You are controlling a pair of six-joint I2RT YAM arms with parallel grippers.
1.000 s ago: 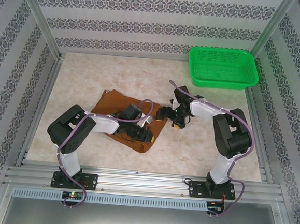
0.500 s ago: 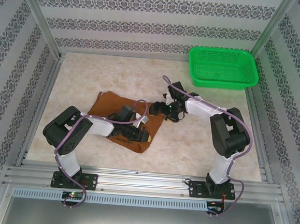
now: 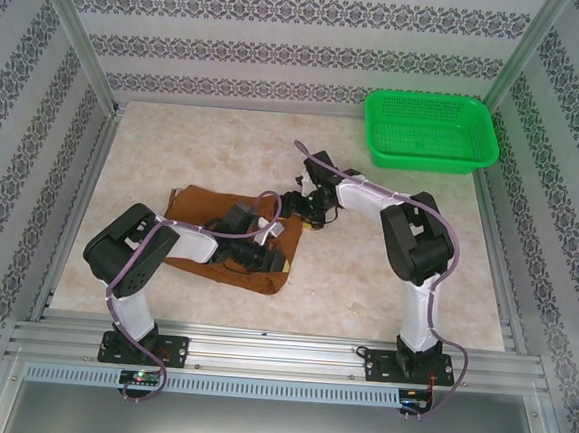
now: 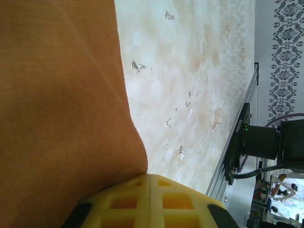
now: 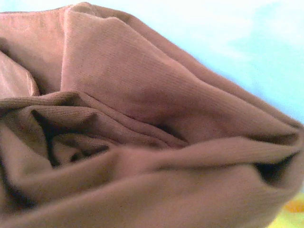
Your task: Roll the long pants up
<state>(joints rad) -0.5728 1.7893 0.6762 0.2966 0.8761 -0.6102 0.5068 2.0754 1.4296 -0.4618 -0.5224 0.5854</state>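
Observation:
The long pants (image 3: 201, 213) lie as a rust-brown folded slab left of the table's middle. My left gripper (image 3: 284, 261) rests low at their near right corner. In the left wrist view its yellow fingers (image 4: 171, 199) are pressed together, shut, with the cloth (image 4: 61, 104) running along their left side up to the seam. My right gripper (image 3: 308, 216) is at the pants' far right edge. In the right wrist view, bunched folds of the cloth (image 5: 142, 95) lie right up against the camera and hide the fingers, so I cannot tell how the jaws stand.
A green plastic basket (image 3: 431, 132) stands at the back right corner. Bare marbled tabletop (image 3: 385, 274) spreads right of and in front of the pants. The aluminium rail (image 3: 279, 351) runs along the near edge, and patterned walls close in the sides.
My right gripper has swung left onto the pants' far right edge. The cloth has drawn in leftward and looks more compact. The left arm has barely shifted.

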